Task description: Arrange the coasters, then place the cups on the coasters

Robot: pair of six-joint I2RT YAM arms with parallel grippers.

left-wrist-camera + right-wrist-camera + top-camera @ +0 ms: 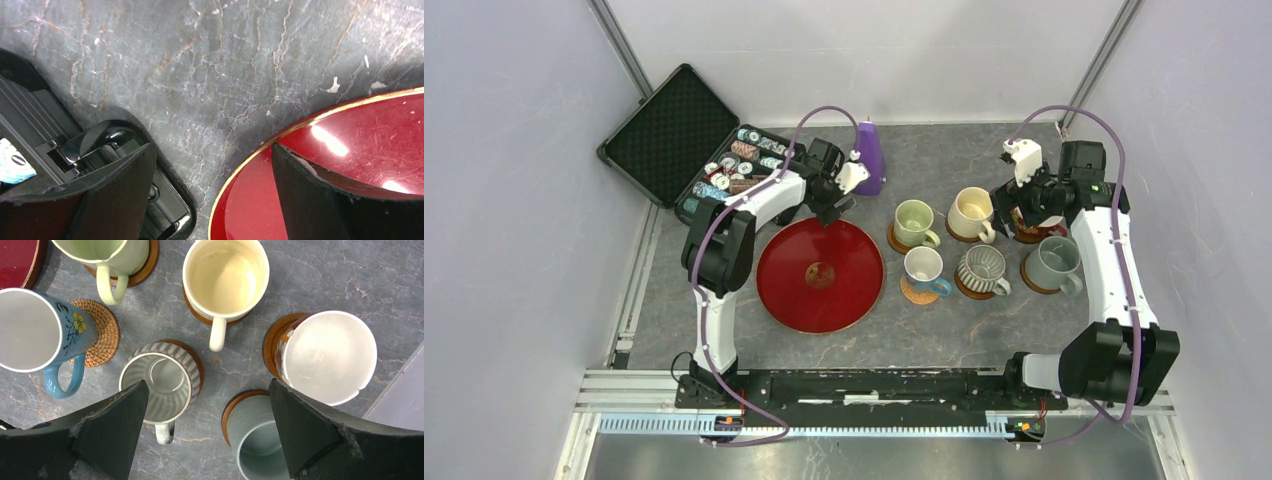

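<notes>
Overhead: all six handled ceramic mugs [972, 213] stand on small round coasters [908, 292] beside the large red tray [784, 290]; the task looks done to me. Left wrist: my left gripper [212, 200] gapes empty at the tray's rim. Right wrist: my right gripper [207, 435] is spread, empty, above the mugs.

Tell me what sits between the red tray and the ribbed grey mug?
The top view shows a blue-handled mug on a woven coaster between the red tray and the ribbed mug.

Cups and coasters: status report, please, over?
Left tool open, empty, over red tray rim. Right tool open, empty, above cups. Six cups, each on a coaster. Nothing blocking them.
</notes>
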